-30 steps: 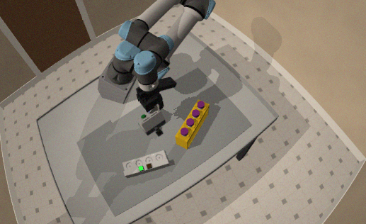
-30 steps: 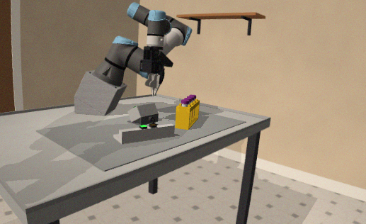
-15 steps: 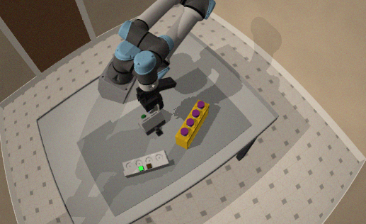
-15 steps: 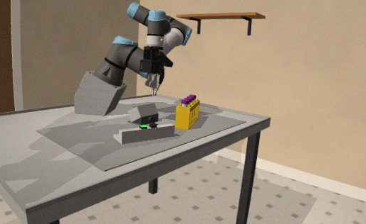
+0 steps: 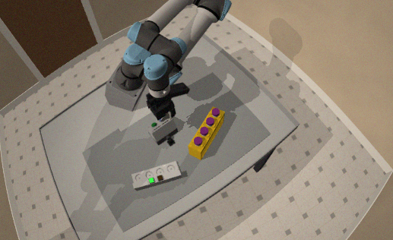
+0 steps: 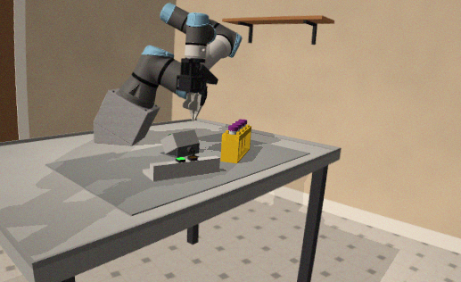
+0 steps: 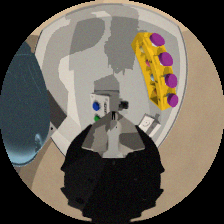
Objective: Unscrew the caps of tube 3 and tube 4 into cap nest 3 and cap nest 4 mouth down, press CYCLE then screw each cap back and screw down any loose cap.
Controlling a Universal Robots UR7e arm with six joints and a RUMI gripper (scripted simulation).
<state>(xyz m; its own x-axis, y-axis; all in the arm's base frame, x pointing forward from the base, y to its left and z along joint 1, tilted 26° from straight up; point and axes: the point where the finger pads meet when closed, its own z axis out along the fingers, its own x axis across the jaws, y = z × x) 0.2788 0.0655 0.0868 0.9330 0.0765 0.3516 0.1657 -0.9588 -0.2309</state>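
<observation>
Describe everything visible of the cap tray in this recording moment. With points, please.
The cap tray [image 5: 136, 183] [image 6: 185, 170] is a long, pale, plastic-looking block with four round nests in a row, all without caps. Along one long side sit two lamps: the green one [image 5: 151, 180] [image 6: 180, 159] lit, the amber one [image 5: 160, 178] [image 6: 193, 158] dark. It lies level on the grey mat [image 5: 112, 205] [image 6: 127, 196]; the gripper is clear of it.

From here, the robot arm [image 5: 190, 32] [image 6: 152, 73] [image 7: 22, 105] wears sky-blue rounded caps over dark grey joints, with black rings and paler grey tubes between. Below its pale wrist collar [image 5: 159, 92] [image 6: 195, 51], the gripper [image 6: 193, 120] [image 7: 113, 111] has a blocky black body and tapering grey fingers.
</observation>
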